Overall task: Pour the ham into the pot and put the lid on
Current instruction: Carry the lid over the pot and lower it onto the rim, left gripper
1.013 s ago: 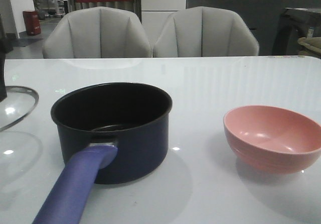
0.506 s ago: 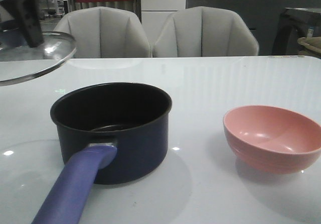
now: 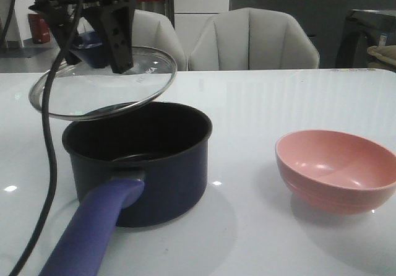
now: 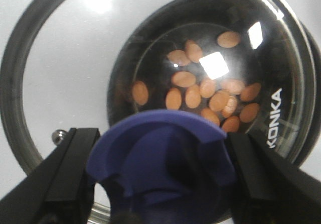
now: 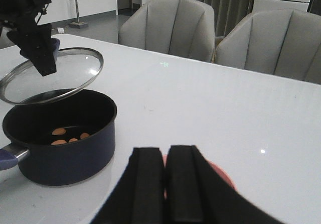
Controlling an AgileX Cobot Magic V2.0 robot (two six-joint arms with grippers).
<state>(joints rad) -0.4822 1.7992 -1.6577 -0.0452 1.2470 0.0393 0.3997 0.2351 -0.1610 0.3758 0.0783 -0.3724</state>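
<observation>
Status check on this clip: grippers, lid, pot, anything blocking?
Left gripper shut on lid knob, lid tilted above pot. Right gripper shut, empty. Ham in pot. Pink bowl apart; nothing blocking.

The pot (image 3: 148, 164) is dark navy outside with a black interior, and its long handle (image 3: 93, 236) is purple-blue. Orange-pink ham (image 4: 200, 91) slices lie inside, seen through the lid (image 3: 102, 81), which is clear glass with a steel-grey rim, white "KONKA" lettering (image 4: 276, 118) and a purple-blue knob (image 4: 160, 158). The left gripper (image 3: 93, 38) is black. At 3 o'clock from the pot sits a plain salmon-pink bowl (image 3: 337, 168). The table (image 3: 260, 96) is glossy white; 2 pale grey chairs (image 3: 185, 41) stand behind it.
</observation>
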